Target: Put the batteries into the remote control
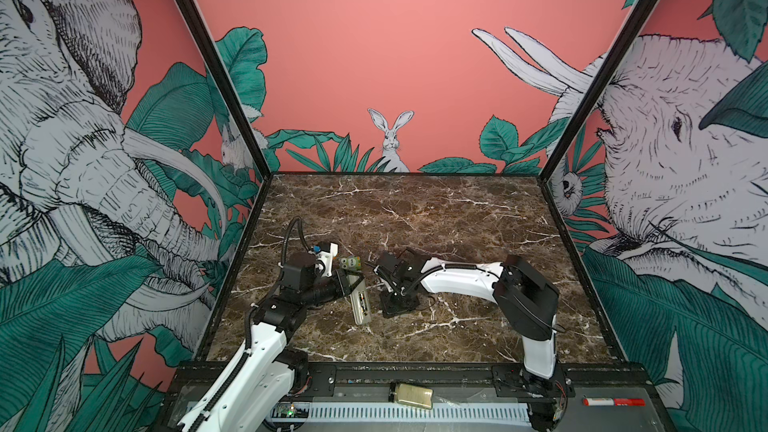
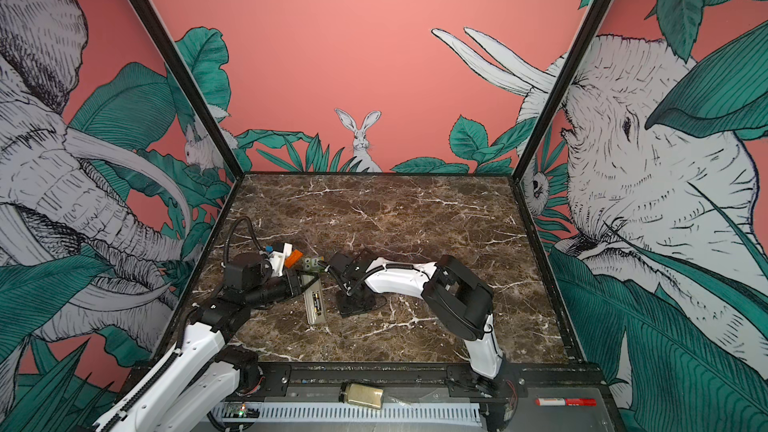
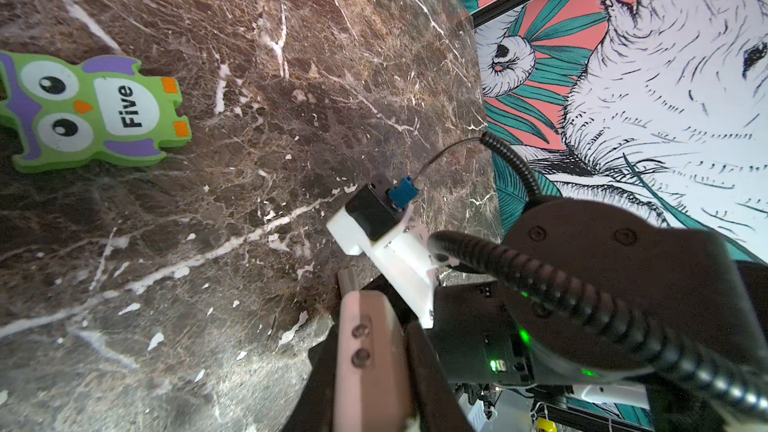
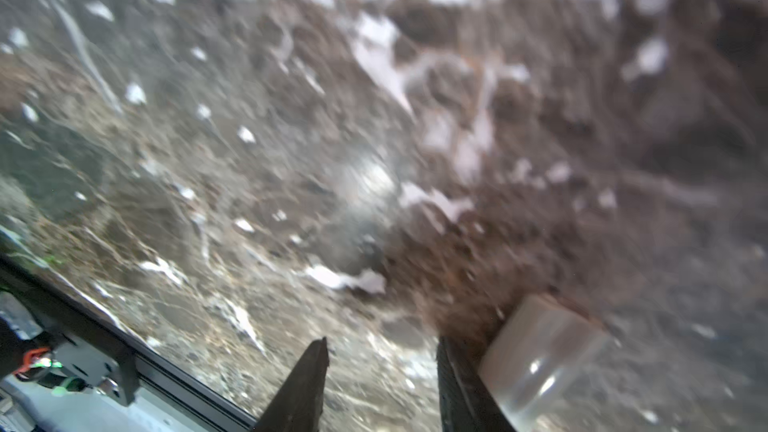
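Right wrist view, blurred, shows the right gripper (image 4: pixel 382 384) with its two dark fingers (image 4: pixel 305 384) standing apart; only bare marble table (image 4: pixel 249 160) shows in the gap, so it is open and holds nothing. A pale translucent block (image 4: pixel 540 351) sits against the outer side of one finger; the blur hides what it is.

In both top views the remote control (image 1: pixel 360 305) (image 2: pixel 315 305) lies on the table left of the middle, its grey-beige back up and its length running from far to near. A dark battery (image 1: pixel 363 303) (image 2: pixel 318 302) with a brassy end lies in the open recess; how many are in there I cannot tell. The right gripper (image 1: pixel 392 310) (image 2: pixel 351 310) points down at the marble just to the right of the remote, apart from it.

The left gripper (image 1: pixel 345 282) (image 2: pixel 300 282) sits at the remote's far end with its jaws closed. Whether it pinches the remote or only rests on it cannot be told from these views.

A green owl block (image 1: pixel 350 263) (image 2: pixel 312 263) lies just beyond the remote's far end. In the left wrist view it lies flat, and the word "Five" on its belly (image 3: pixel 89 112) is readable
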`<action>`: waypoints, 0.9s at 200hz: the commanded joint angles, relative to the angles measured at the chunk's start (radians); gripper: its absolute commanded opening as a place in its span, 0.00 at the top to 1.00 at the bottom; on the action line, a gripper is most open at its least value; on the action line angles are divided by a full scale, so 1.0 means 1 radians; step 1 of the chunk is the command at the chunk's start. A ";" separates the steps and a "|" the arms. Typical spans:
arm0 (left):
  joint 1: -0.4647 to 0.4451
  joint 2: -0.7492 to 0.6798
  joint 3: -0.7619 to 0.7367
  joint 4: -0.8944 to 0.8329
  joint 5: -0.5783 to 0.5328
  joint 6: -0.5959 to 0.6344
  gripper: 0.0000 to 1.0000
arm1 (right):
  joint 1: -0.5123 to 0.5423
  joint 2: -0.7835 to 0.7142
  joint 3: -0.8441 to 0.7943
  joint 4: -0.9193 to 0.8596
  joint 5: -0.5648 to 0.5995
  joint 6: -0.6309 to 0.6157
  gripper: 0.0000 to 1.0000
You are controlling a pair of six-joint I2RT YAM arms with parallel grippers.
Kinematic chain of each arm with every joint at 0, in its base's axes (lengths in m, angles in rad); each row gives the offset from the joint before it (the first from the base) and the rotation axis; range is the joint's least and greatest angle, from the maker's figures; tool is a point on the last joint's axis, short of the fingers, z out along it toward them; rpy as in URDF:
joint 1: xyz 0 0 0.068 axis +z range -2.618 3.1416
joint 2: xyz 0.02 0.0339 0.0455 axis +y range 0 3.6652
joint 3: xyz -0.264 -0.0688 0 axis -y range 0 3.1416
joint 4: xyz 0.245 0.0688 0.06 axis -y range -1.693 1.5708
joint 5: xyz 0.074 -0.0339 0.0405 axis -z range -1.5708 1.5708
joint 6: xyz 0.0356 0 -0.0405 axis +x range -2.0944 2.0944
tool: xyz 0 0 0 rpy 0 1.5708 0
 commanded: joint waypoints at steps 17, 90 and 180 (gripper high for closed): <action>0.006 0.012 0.000 0.029 0.009 0.025 1.00 | 0.004 -0.018 -0.070 -0.131 0.089 -0.005 0.56; 0.004 0.012 -0.050 0.092 0.009 -0.009 1.00 | 0.032 -0.098 -0.017 -0.117 0.160 -0.116 0.56; -0.027 0.113 -0.074 0.297 0.041 -0.065 1.00 | 0.030 -0.263 -0.123 -0.084 0.272 -0.279 0.47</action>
